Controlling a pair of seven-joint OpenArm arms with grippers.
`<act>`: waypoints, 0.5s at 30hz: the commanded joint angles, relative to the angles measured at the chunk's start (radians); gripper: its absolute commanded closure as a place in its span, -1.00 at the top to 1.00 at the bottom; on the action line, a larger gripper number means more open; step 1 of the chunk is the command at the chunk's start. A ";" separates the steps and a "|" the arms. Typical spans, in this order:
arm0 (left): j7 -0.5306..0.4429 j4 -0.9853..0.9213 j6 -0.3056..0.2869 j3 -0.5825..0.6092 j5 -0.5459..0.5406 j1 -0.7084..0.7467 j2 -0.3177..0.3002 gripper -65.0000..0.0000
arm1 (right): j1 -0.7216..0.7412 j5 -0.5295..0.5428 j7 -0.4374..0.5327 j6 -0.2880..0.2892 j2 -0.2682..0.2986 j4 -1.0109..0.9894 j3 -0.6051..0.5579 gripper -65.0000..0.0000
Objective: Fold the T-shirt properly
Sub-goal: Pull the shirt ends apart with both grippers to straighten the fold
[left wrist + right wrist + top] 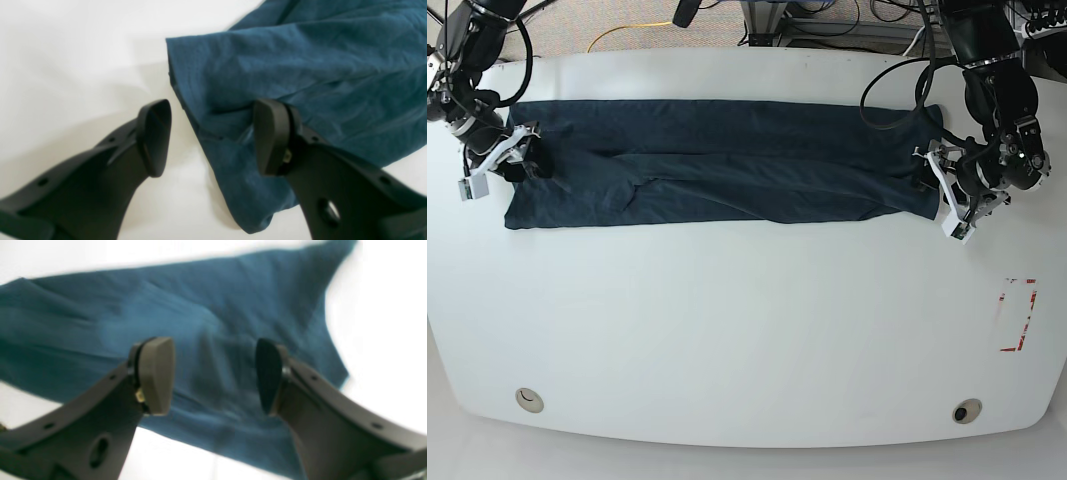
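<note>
Base view, worktop (pixel 747 330): white, rounded corners, the widest item; the T-shirt lies on its far half, nearer half bare save two small round fittings near the front edge.
T-shirt (pixel 717 165): dark navy cloth laid as a long, narrow band running side to side across the worktop, layers doubled over one another with creases along its length; its two short ends reach out to the two tools.
Left arm: stands at the T-shirt's end on the right of the base view, black links and cables rising behind that end.
Right arm: stands at the T-shirt's opposite end, on the left of the base view.
Left tool (pixel 213 136): jaws parted, nothing clamped; one finger (pixel 272 136) over the cloth at the T-shirt's corner, the other over bare worktop just beside the T-shirt's edge; whether the finger touches the cloth cannot be told.
Right tool (pixel 213 375): jaws parted, nothing clamped; both fingers over the T-shirt's end, cloth visible in the gap between them; picture blurred, contact cannot be told.
Red marking (pixel 1019 315): a thin bracket-shaped outline on the worktop, well apart from the T-shirt, toward the front on the left arm's side.
</note>
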 commanded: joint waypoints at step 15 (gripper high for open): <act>-0.013 0.018 -0.001 -0.005 -0.010 -0.012 -0.022 0.11 | 0.079 -0.066 -0.070 0.006 -0.115 0.083 -0.124 -0.46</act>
